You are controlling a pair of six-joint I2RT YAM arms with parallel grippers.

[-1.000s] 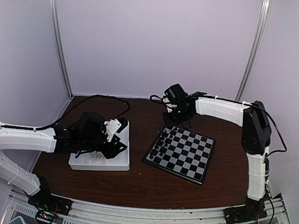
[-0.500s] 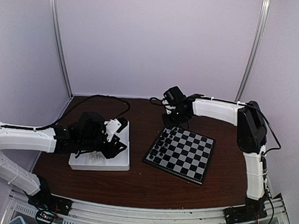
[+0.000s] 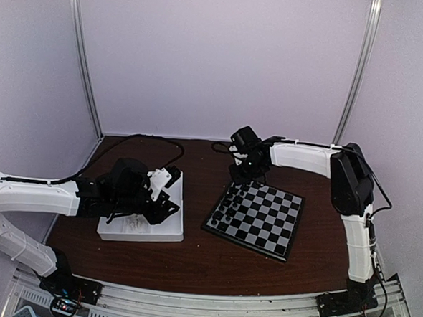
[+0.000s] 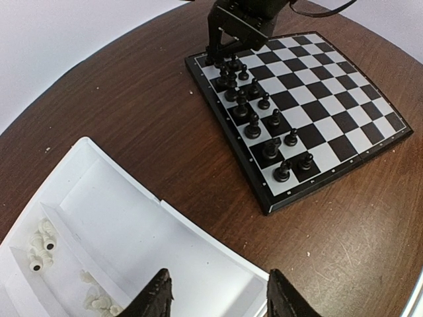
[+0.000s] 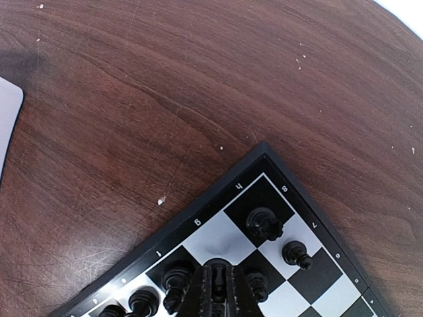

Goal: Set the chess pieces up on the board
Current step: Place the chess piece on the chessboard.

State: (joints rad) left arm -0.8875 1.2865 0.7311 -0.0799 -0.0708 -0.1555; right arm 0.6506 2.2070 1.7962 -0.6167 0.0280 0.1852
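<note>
Black chess pieces (image 4: 254,125) stand in two rows along one edge of the board (image 4: 344,99), on the brown worktop (image 4: 132,99). My right fingers (image 5: 206,290) hover over that edge's far corner, pinched narrow; can't tell if they hold a piece. My left fingers (image 4: 157,297) are spread wide above the white tray (image 4: 132,218), with white chess pieces (image 4: 39,244) inside.

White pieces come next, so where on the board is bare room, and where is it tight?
Bare: every square of the board beyond the two rows of black pieces, out to the edge away from the tray; also the table strip between tray and board. Crowded: those two rows, with the right gripper at their far corner.
</note>
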